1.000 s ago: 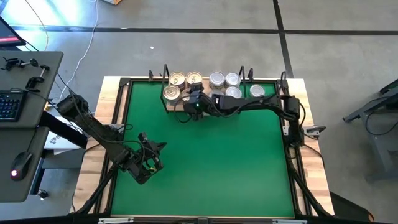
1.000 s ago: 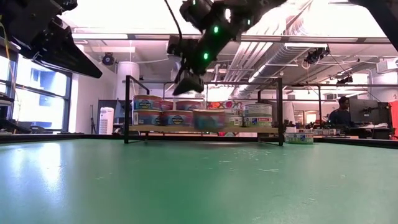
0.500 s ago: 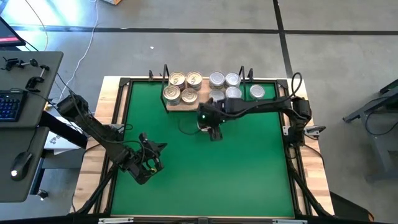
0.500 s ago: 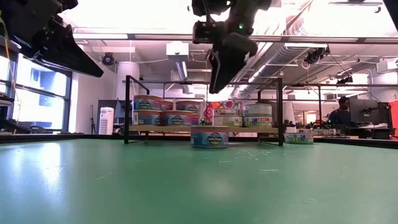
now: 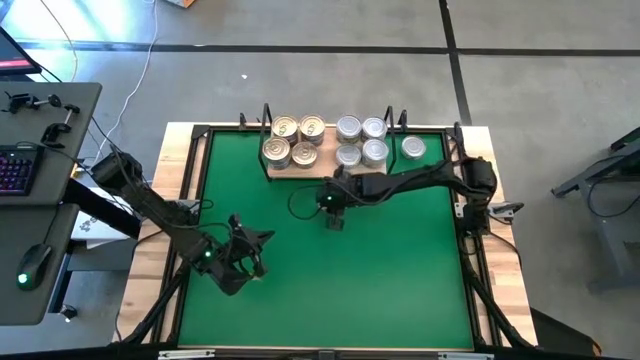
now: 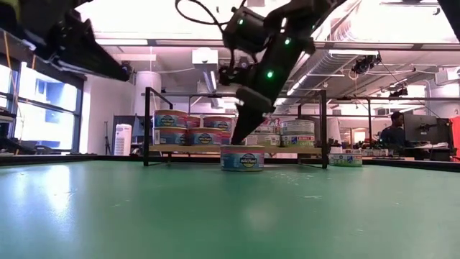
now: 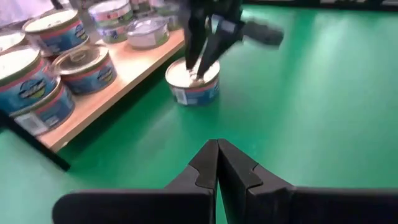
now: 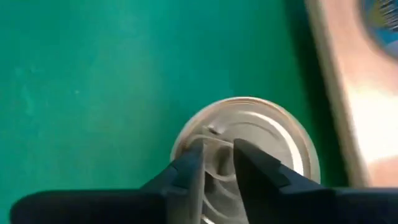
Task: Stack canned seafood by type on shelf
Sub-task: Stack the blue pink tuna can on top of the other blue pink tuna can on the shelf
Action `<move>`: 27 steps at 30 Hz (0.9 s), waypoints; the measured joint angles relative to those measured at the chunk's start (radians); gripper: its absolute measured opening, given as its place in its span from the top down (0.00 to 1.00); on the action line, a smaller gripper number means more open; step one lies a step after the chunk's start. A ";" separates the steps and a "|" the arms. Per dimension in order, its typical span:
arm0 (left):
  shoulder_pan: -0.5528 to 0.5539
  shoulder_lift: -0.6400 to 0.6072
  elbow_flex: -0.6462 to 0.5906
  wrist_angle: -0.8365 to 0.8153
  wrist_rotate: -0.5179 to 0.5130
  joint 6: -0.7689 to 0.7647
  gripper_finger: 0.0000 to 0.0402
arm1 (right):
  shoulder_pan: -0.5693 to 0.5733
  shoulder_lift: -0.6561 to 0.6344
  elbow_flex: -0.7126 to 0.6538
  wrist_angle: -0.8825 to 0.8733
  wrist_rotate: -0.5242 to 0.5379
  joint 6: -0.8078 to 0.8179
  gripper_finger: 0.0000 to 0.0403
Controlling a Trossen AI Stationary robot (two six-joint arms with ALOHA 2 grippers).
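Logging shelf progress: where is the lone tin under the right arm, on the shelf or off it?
Off: the tin sits upright on the green mat, before the shelf.

**Bright light from above, motion blur at the wrists**

The high view is evenly lit and sharp; the flat green mat (image 5: 330, 270) shows only soft, short shadows under the two dark arms. In the low view the ceiling glares white along the top edge, the arms are dark against it, and the near part of the mat is out of focus with a pale sheen. The left wrist view is blurred, most strongly at the dark fingers of the right gripper over the lone tin. The right wrist view is soft everywhere; the silver lid of the single round tin (image 8: 267, 134) carries a dull reflection.
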 joint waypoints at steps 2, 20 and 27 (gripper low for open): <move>0.015 0.000 0.000 0.062 0.001 0.064 1.00 | 0.000 0.025 -0.001 0.032 -0.028 0.017 0.83; 0.150 0.017 0.000 0.320 0.184 0.313 1.00 | 0.216 0.009 0.036 0.374 -0.111 -0.053 1.00; 0.305 0.111 0.000 0.321 0.398 0.376 1.00 | 0.318 -0.016 -0.030 0.290 -0.010 0.033 1.00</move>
